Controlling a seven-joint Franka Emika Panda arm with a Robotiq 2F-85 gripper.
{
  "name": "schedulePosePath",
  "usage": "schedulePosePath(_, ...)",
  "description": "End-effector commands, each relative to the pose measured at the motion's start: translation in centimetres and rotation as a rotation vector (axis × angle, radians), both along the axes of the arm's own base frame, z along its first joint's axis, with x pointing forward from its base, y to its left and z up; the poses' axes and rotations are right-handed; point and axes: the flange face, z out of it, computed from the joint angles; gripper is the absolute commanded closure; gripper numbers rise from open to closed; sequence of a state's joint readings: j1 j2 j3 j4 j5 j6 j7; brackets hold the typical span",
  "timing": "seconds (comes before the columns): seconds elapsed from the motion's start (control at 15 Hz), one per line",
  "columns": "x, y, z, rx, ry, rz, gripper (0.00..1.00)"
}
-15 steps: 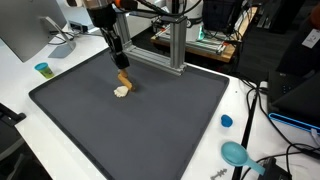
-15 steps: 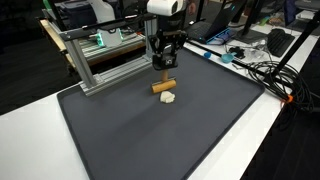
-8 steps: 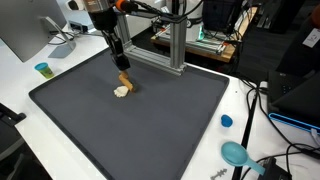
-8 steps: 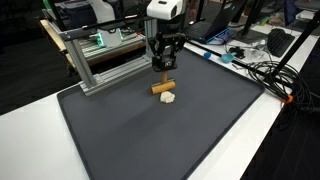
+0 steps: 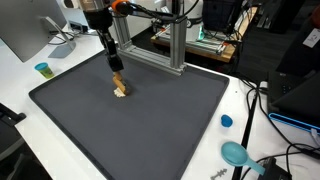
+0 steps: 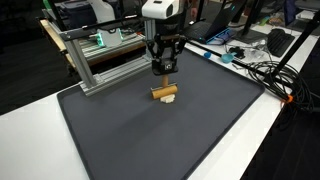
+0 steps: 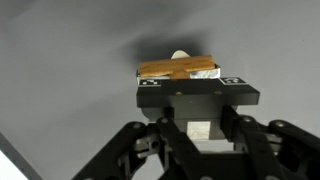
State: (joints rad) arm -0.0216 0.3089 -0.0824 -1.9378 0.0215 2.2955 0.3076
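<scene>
A small wooden roller with a handle is held over the dark grey mat, with a small cream-coloured piece touching it. In the wrist view the roller lies crosswise just past the fingertips, and the cream piece peeks out behind it. My gripper hangs straight down holding the roller, also seen in an exterior view. Its fingers are partly open, with the roller's handle held between them.
An aluminium frame stands at the mat's far edge behind the arm. A small cup, a blue cap and a teal scoop-like tool lie on the white table. Cables run beside the mat.
My gripper has shifted a little sideways with the roller. The wooden roller and the cream piece now are closer together, touching.
</scene>
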Motion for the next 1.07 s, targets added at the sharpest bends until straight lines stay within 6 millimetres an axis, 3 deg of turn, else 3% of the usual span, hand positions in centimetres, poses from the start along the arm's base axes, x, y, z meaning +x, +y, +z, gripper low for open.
schedulePosePath(0.0, 0.5, -0.5, -1.4, 0.008, 0.014, -0.043, 0.78)
schedulePosePath(0.73, 3.9, -1.3, -2.9, -0.006, -0.11, -0.122, 0.78)
schedulePosePath(0.87, 4.1, -1.0, -0.5, 0.002, -0.168, -0.108, 0.78)
schedulePosePath(0.93, 2.8, -0.6, 2.5, -0.026, -0.153, 0.006, 0.78)
schedulePosePath(1.0, 1.4, -0.2, 4.2, -0.039, -0.103, 0.076, 0.78)
